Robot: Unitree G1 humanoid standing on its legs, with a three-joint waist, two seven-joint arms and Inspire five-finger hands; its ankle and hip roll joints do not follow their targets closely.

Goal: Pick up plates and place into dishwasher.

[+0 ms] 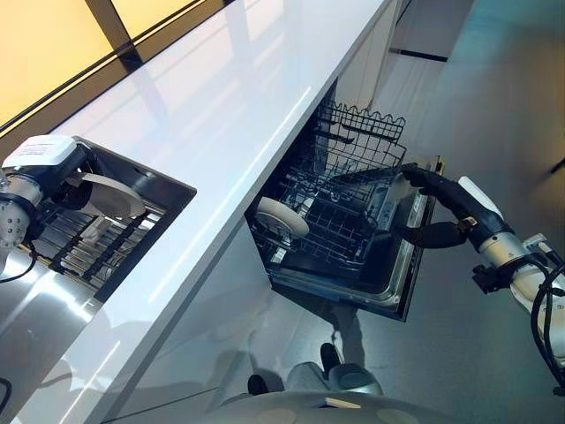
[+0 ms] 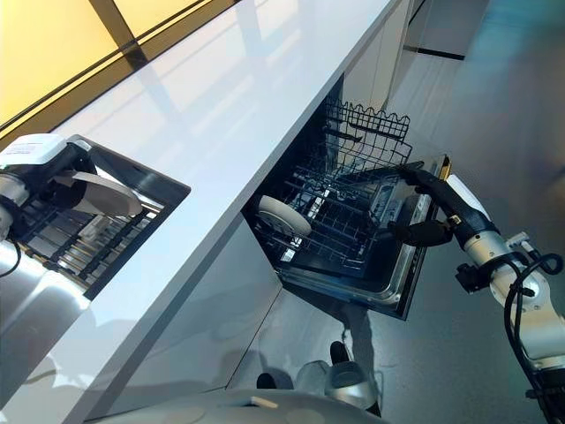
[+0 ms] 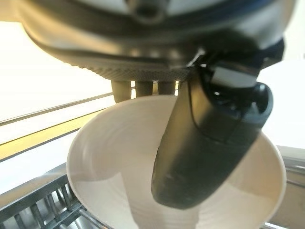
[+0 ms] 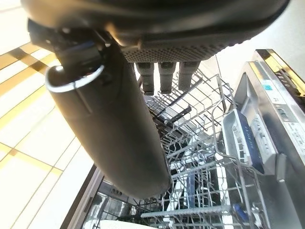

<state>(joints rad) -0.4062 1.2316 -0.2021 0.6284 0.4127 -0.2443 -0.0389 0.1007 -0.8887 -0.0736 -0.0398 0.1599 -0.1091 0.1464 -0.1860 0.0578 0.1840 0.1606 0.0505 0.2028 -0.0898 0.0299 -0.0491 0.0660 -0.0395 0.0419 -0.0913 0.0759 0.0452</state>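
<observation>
My left hand (image 1: pixel 55 179) is at the far left, above the sink (image 1: pixel 173 190), shut on a white plate (image 1: pixel 111 196). In the left wrist view the thumb (image 3: pixel 205 143) lies across the plate's face (image 3: pixel 109 167) and the fingers curl behind its rim. Another white plate (image 1: pixel 282 218) stands on edge in the lower rack (image 1: pixel 340 231) of the open dishwasher. My right hand (image 1: pixel 466 212) hovers over the door's outer edge, beside the rack, fingers straight and thumb spread. It is open and holds nothing. Past the fingers (image 4: pixel 167 76), the right wrist view looks into the wire rack (image 4: pixel 205 157).
A dark wire drying rack (image 1: pixel 97 243) lies in the sink under the held plate. The long white countertop (image 1: pixel 238 106) runs between sink and dishwasher. The dishwasher door (image 1: pixel 413 274) hangs open over the grey floor. The upper wire basket (image 1: pixel 366 128) stands pulled out behind.
</observation>
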